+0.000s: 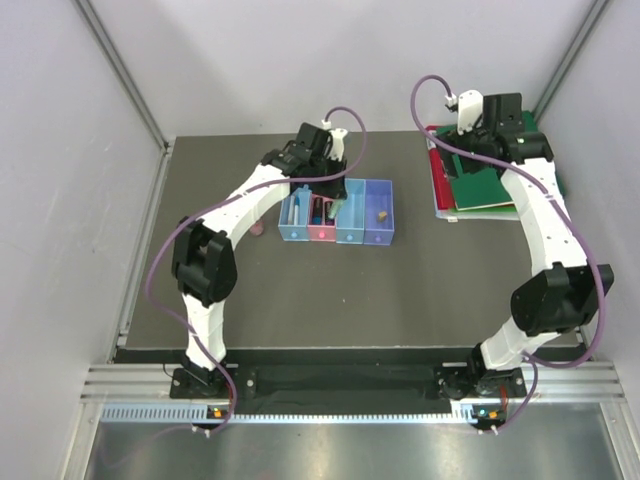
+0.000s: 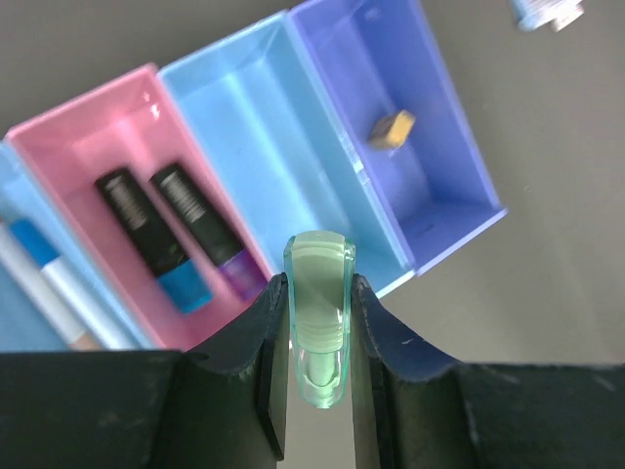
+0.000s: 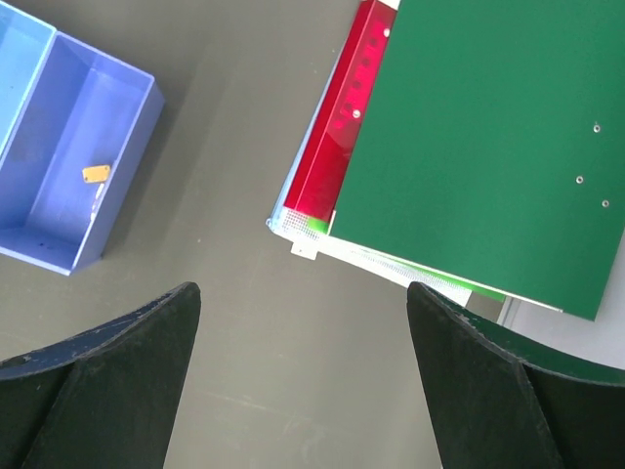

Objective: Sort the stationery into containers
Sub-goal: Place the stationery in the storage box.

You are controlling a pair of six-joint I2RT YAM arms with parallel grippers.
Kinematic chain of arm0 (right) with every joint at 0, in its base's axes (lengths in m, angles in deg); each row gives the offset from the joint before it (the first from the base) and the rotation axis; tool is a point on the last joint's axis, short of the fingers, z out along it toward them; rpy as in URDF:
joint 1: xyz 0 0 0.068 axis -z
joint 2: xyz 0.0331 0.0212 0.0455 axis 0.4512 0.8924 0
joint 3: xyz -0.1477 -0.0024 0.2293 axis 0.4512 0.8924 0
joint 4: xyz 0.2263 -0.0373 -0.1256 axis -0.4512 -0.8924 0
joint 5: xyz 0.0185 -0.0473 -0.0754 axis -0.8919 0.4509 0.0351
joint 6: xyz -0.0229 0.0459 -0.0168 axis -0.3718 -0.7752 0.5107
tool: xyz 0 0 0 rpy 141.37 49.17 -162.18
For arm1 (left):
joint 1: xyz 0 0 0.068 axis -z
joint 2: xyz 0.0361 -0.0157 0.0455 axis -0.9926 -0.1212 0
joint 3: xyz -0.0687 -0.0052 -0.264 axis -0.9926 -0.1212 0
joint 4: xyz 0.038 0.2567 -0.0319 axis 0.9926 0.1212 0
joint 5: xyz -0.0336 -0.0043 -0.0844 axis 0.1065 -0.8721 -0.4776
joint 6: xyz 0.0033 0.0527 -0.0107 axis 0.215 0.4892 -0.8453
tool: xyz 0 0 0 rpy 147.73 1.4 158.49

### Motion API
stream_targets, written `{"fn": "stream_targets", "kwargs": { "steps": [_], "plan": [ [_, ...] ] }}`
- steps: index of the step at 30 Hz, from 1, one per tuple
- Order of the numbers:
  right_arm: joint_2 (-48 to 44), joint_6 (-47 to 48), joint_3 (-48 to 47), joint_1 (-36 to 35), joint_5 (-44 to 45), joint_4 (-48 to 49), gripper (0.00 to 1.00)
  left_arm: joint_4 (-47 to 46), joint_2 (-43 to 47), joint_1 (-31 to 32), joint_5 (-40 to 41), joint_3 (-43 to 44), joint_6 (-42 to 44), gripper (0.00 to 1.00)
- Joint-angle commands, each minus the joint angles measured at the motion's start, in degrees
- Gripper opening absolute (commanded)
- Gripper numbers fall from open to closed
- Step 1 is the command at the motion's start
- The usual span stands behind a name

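Note:
My left gripper (image 2: pixel 319 327) is shut on the pale green marker (image 2: pixel 319 303) and holds it over the near end of the third, light blue bin (image 2: pixel 259 137). The pink bin (image 2: pixel 93 137) holds a dark marker (image 2: pixel 146 234) and a purple-black highlighter (image 2: pixel 210 230). A blue-white pen (image 2: pixel 49 278) lies in the first light blue bin. A tiny tan nub (image 2: pixel 391 128) lies in the violet-blue bin (image 2: pixel 439 166), also seen from the right wrist (image 3: pixel 95 173). In the top view the bin row (image 1: pixel 340 212) sits under the left gripper (image 1: pixel 335 185). My right gripper (image 3: pixel 303 293) is open and empty.
A green binder (image 3: pixel 498 137) on a red folder (image 3: pixel 342 137) lies at the back right (image 1: pixel 480 185). A small pinkish item (image 1: pixel 258 229) lies on the table left of the bins. A blue-white object (image 2: pixel 547 12) lies beyond the violet-blue bin.

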Motion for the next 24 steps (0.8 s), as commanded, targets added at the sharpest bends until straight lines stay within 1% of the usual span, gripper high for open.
{"fn": "stream_targets", "kwargs": {
  "steps": [1, 11, 18, 24],
  "plan": [
    [-3.7, -0.3, 0.7, 1.4, -0.6, 2.7, 0.87, -6.5, -1.3, 2.1, -0.7, 4.4, -3.3, 0.0],
    [-5.2, 0.0, 4.0, 3.3, 0.1, 3.7, 0.87, -12.5, -5.2, 5.4, -0.8, 6.0, -8.2, 0.0],
    [-6.3, 0.0, 5.7, 3.9, 0.4, 4.0, 0.86, -18.7, -7.8, 5.5, 1.4, 5.6, -9.5, 0.0],
    [-7.0, 0.2, 7.0, 4.5, 0.6, 4.3, 0.87, -23.3, -11.7, 5.5, 2.1, 7.0, -11.3, 0.0]
  ]
}}
